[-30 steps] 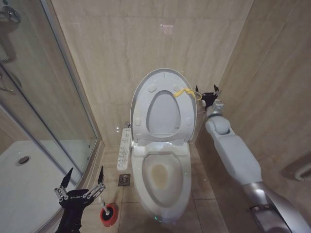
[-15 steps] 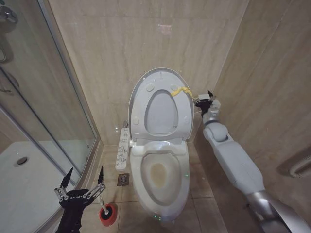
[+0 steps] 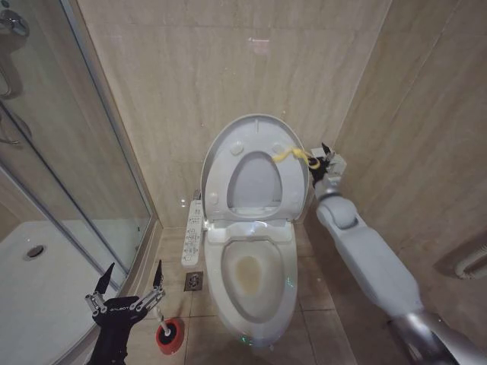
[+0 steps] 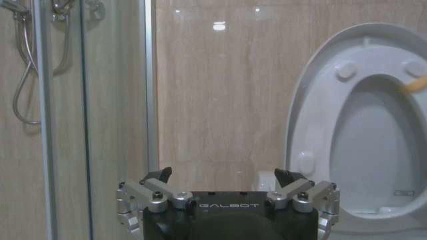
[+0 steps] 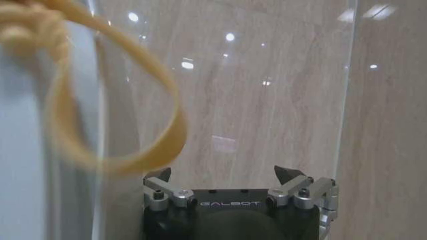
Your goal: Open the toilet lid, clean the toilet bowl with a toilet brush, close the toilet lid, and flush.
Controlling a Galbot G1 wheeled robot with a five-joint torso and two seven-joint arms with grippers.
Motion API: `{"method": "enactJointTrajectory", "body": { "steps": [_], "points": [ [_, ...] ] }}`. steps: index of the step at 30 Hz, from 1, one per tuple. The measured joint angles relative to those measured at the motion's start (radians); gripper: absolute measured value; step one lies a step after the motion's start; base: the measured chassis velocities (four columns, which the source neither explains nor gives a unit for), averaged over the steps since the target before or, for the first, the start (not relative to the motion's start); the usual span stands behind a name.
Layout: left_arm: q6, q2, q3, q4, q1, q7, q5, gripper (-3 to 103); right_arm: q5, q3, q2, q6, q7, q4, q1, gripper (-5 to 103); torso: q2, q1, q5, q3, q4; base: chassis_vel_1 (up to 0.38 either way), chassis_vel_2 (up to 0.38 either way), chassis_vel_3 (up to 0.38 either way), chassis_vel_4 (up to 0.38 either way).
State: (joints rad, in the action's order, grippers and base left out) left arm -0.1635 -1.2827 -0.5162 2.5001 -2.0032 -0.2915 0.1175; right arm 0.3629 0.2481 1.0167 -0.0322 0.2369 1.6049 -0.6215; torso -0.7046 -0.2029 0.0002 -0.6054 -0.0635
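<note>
Left gripper (image 3: 128,293) low by the shower glass, fingers spread, holding nothing, hovering just above the toilet brush (image 3: 169,335) seated in its red holder cup on the floor. Toilet bowl (image 3: 254,280) uncovered, brownish stain inside. Toilet lid (image 3: 255,173) raised near upright against the back wall, yellow strap (image 3: 293,155) at its upper right edge. Right gripper (image 3: 323,158) just beside that strap, fingers apart, strap loop hanging free before them.
</note>
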Motion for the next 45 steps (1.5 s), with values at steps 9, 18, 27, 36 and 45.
{"method": "enactJointTrajectory", "body": {
  "steps": [9, 18, 27, 36, 45],
  "points": [
    [0.000, 0.000, 0.000, 0.000, 0.000, 0.000, 0.000, 100, 0.094, 0.176, -0.051, -0.126, 0.024, 0.343, -0.361, 100, 0.000, 0.000, -0.0001, 0.000, -0.0009, 0.000, 0.000, 0.000, 0.000],
    [0.000, 0.000, 0.000, 0.000, 0.000, 0.000, 0.000, 100, 0.117, 0.325, 0.088, -0.186, 0.032, 0.525, -0.666, 100, 0.000, 0.000, -0.0004, 0.000, -0.0006, 0.000, 0.000, 0.000, 0.000],
    [0.000, 0.000, 0.000, 0.000, 0.000, 0.000, 0.000, 100, 0.050, 0.412, 0.183, -0.143, -0.091, 0.495, -0.844, 100, 0.000, 0.000, -0.0004, 0.000, -0.0006, 0.000, 0.000, 0.000, 0.000],
    [0.000, 0.000, 0.000, 0.000, 0.000, 0.000, 0.000, 100, 0.023, 0.446, 0.269, -0.057, -0.159, 0.479, -0.902, 100, 0.000, 0.000, 0.0000, 0.000, -0.0004, 0.000, 0.000, 0.000, 0.000],
    [0.000, 0.000, 0.000, 0.000, 0.000, 0.000, 0.000, 100, 0.056, 0.491, 0.273, -0.014, -0.168, 0.616, -0.951, 100, 0.000, 0.000, -0.0002, 0.000, -0.0006, 0.000, 0.000, 0.000, 0.000]
  ]
}}
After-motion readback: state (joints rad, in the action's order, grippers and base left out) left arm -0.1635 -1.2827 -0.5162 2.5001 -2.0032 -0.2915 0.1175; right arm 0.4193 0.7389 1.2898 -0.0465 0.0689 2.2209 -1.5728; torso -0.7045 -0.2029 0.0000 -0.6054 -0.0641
